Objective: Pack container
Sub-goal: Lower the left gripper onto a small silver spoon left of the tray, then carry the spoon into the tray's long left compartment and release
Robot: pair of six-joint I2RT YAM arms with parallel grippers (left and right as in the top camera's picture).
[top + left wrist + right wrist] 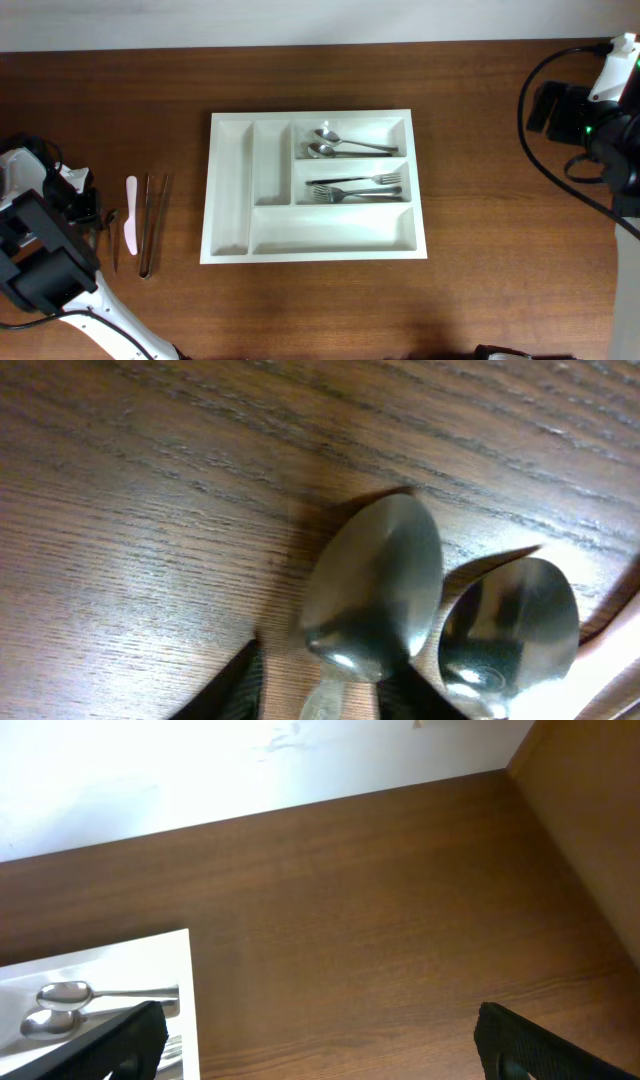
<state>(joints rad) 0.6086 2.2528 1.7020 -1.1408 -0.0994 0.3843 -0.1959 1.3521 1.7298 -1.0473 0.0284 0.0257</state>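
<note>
Fingers [415,695] of low left tool [325,700] straddle spoon [372,585] neck, clamping uncertain; right tool [320,1045] spread, aloft.

The tabletop [480,300] is showing dark brown wood with a fine streaky grain. The container [330,232] is looking plain white. The spoons [322,150] and forks [360,180] inside it are shining silver. Beside the grey metal tongs [147,268], one utensil [131,215] is appearing pale pink.
</note>
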